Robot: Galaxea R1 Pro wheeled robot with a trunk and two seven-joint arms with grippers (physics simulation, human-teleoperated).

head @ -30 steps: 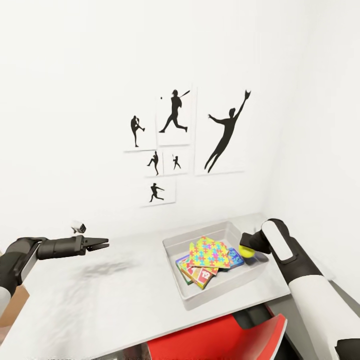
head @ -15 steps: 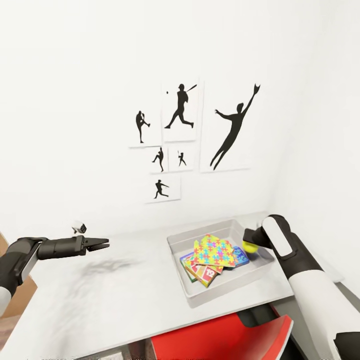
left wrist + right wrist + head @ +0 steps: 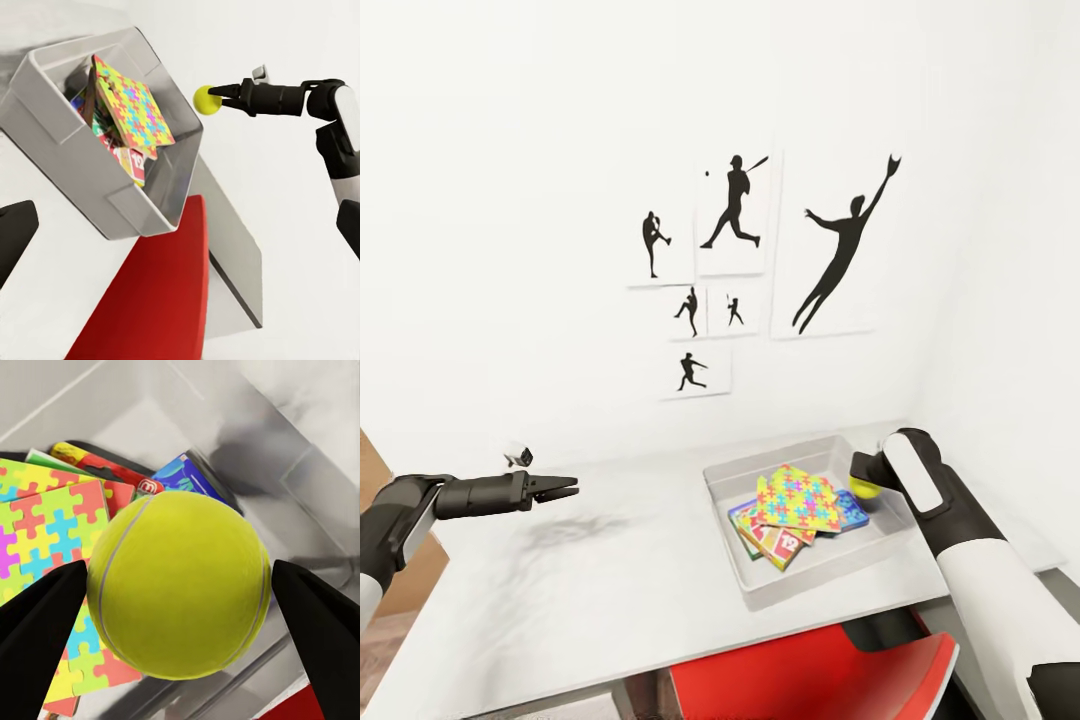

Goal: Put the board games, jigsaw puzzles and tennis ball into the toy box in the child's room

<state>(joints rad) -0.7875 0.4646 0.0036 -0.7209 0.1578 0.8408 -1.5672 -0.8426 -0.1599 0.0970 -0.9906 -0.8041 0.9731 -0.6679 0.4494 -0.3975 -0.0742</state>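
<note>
With games and puzzles lying in the toy box (image 3: 760,590), the right gripper (image 3: 216,95) is pinching the tennis ball (image 3: 205,100) above it, awaiting release, while the left gripper (image 3: 565,488) is hanging open and empty

Bright, even light washes my views; the white wall (image 3: 510,200) nearly blows out. My left arm throws a soft smudged shadow (faint) on the table (image 3: 560,600). Renders stay sharp.
</note>
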